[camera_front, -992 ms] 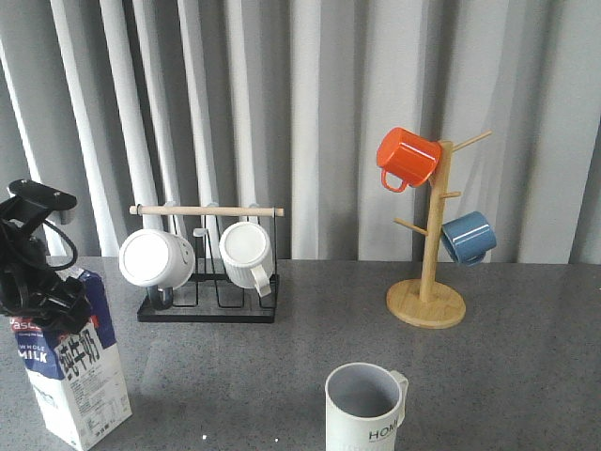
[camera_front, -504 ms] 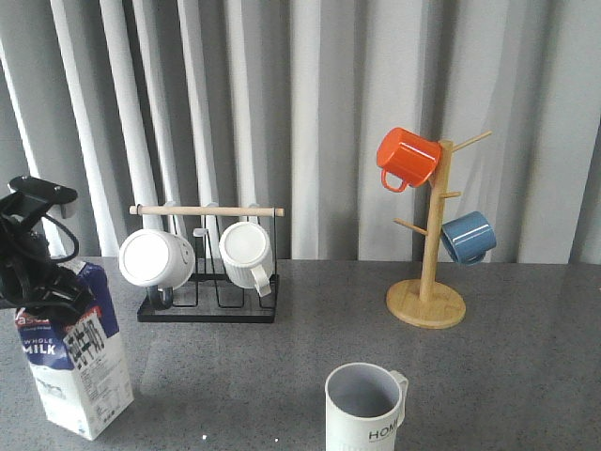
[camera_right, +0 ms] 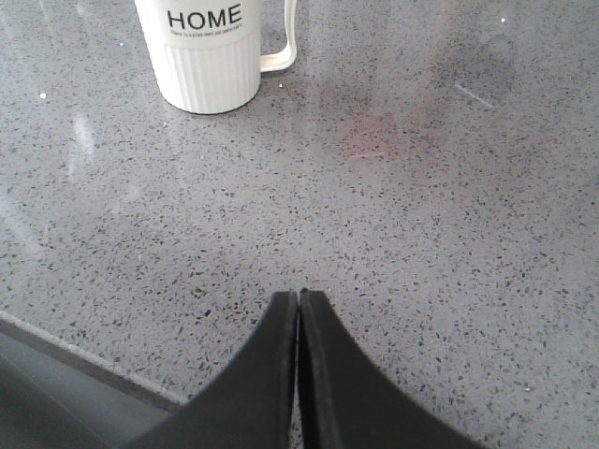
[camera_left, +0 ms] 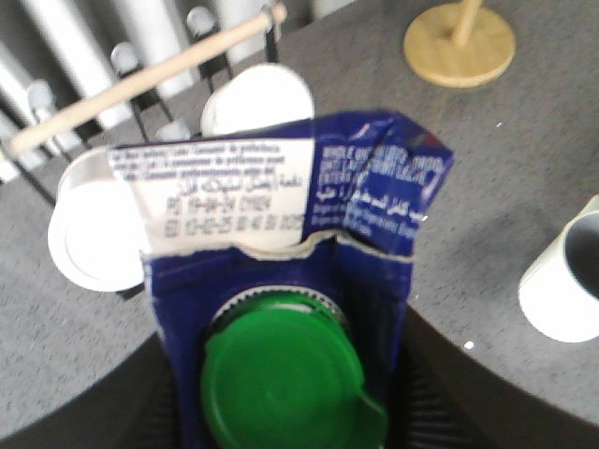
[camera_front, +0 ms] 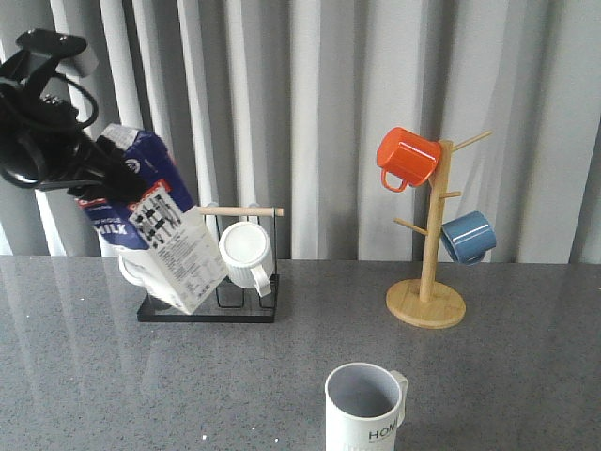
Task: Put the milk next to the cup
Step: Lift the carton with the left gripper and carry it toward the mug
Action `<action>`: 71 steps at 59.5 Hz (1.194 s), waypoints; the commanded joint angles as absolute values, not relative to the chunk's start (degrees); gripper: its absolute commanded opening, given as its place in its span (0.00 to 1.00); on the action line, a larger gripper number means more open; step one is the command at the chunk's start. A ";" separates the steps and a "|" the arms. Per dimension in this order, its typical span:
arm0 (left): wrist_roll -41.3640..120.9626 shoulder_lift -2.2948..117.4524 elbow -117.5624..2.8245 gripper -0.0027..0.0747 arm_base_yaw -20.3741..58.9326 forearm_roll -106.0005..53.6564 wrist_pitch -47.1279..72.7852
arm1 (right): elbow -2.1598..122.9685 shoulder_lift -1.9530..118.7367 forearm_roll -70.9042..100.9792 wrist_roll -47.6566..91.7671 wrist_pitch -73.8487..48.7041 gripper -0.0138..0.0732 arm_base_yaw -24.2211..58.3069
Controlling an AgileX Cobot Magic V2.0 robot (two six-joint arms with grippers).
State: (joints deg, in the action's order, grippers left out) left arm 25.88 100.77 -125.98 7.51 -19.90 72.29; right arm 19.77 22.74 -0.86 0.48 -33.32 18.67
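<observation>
The left claw (camera_front: 80, 174) grips the milk (camera_front: 155, 235) by its top, holding it tilted in the air above the table (camera_front: 526, 376), well apart from the cup (camera_front: 366, 406). The right claw (camera_right: 299, 313) is closed and empty, above the table.

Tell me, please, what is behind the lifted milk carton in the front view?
Behind the milk stands the black mug rack. One white mug is clearly visible; the carton mostly covers a second mug.
</observation>
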 commanded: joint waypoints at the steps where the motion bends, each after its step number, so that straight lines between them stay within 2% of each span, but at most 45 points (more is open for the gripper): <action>1: 24.30 100.30 -128.64 0.05 10.49 -21.78 71.54 | 21.22 23.03 -1.40 0.60 -29.39 0.15 18.57; 23: 19.57 106.17 -128.64 0.05 17.32 -20.68 71.54 | 21.22 23.03 -1.28 0.47 -29.41 0.15 18.57; 71: 10.81 113.47 -128.35 0.05 20.07 -20.17 71.54 | 21.22 23.03 -1.24 0.47 -29.41 0.15 18.57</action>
